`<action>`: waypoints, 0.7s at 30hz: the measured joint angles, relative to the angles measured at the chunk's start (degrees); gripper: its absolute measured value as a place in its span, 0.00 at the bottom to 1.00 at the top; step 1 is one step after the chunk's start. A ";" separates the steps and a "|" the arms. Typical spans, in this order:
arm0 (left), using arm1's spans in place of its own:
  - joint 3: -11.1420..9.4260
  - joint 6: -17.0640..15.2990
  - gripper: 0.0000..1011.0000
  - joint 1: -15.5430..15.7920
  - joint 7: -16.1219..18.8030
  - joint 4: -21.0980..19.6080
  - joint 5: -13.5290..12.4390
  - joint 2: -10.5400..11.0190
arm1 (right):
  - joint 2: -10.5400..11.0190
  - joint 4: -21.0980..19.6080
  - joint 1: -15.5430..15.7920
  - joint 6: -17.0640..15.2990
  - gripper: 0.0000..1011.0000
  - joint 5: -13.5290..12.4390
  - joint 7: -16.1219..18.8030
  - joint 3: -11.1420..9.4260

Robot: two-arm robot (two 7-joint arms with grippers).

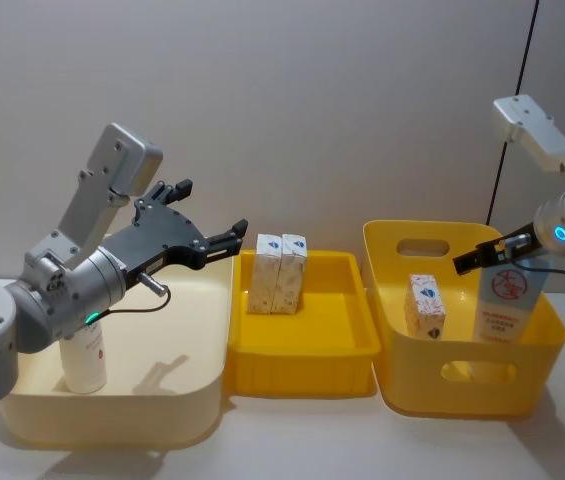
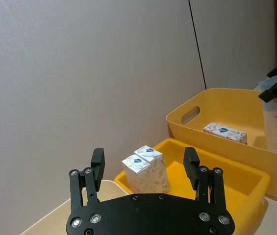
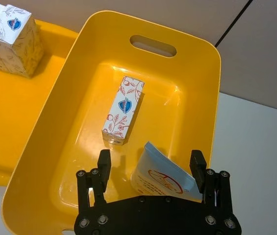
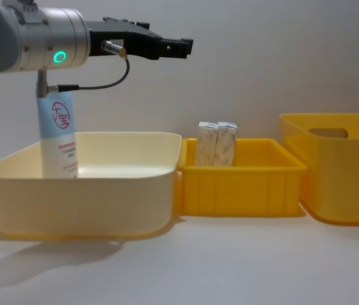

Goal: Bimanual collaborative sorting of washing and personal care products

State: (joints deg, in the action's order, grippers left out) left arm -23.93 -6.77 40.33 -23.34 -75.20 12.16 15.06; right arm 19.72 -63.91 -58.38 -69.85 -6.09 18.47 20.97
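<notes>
My left gripper [image 1: 224, 240] hangs open and empty above the cream bin [image 1: 192, 400], where a light-blue tube [image 1: 84, 360] stands at the near left. Two cream cartons [image 1: 280, 272] stand side by side at the back of the yellow tray [image 1: 302, 375]. In the left wrist view these cartons [image 2: 145, 169] lie beyond my open left gripper [image 2: 144, 165]. The yellow handled bin [image 1: 442, 385] holds one carton [image 3: 123, 110] and a second tube [image 3: 160, 178]. My right gripper [image 3: 150, 165] is open just above that tube's top, with a finger on either side of it.
The three containers stand in a row: cream bin [image 4: 77, 190] on the left, yellow tray [image 4: 243, 184] in the middle, yellow handled bin [image 4: 338, 178] on the right. A grey wall rises close behind them. Bare white table [image 4: 179, 267] lies in front.
</notes>
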 joint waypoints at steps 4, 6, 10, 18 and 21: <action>0.00 0.00 0.99 0.00 0.00 0.00 0.00 0.00 | 0.02 0.00 -0.01 -0.02 0.99 0.01 0.03 0.00; 0.00 0.00 0.99 0.00 0.00 0.00 0.00 0.00 | 0.03 0.00 -0.02 -0.03 0.99 0.01 0.04 0.01; 0.00 0.00 0.99 0.00 0.00 0.00 0.00 0.00 | 0.04 0.00 -0.05 -0.05 0.99 0.01 0.05 0.01; 0.00 0.00 0.99 0.00 0.00 0.00 0.00 0.00 | 0.04 0.00 -0.06 -0.10 0.99 0.01 0.04 0.01; 0.00 0.00 0.99 0.00 0.00 0.00 0.00 0.00 | 0.04 0.00 -0.06 -0.11 0.99 0.02 0.04 0.01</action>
State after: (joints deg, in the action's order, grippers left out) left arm -23.93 -6.77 40.33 -23.34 -75.21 12.16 15.06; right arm 19.76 -63.91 -58.44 -69.96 -6.07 18.52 20.98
